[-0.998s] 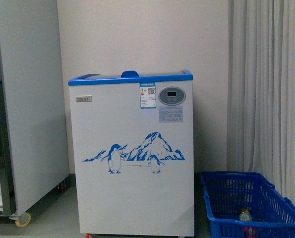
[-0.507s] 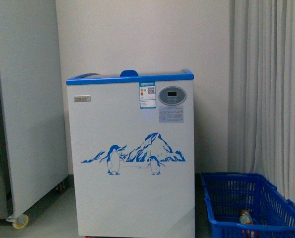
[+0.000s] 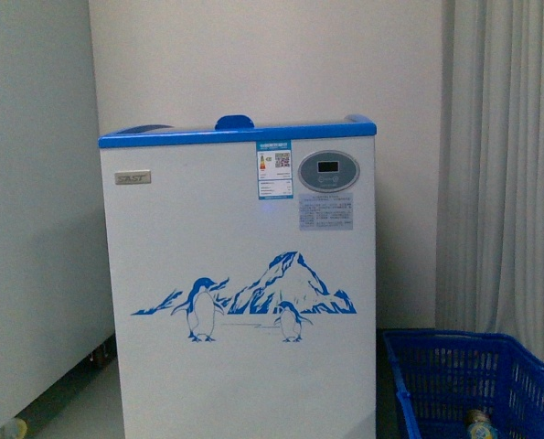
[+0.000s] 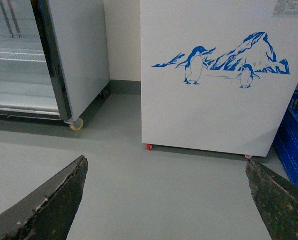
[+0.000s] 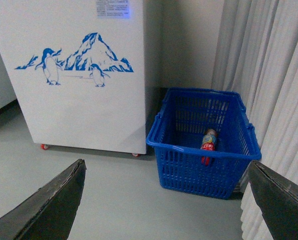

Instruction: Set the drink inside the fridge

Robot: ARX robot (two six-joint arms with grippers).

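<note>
Nearer now to penguin-print chest freezer (image 3: 240, 302), left gripper (image 4: 165, 162) and right gripper (image 5: 166, 164) gaping wide, empty, drink bottle (image 5: 208, 142) in blue basket (image 5: 189, 172) ahead of right one.

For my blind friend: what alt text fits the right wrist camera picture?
The drink lies in a blue basket on the floor, beside the white fridge with its penguin print. Dark fingers of the open right gripper frame the foreground.

The fridge (image 3: 240, 274) carries a small silver nameplate (image 3: 133, 177) near its upper corner, and the letters look like "AST" but are blurred. Beside the oval control panel (image 3: 327, 171) are a blue-topped sticker (image 3: 274, 170) with a QR code and a fine-print notice (image 3: 325, 212). Neither is legible from here.
</note>
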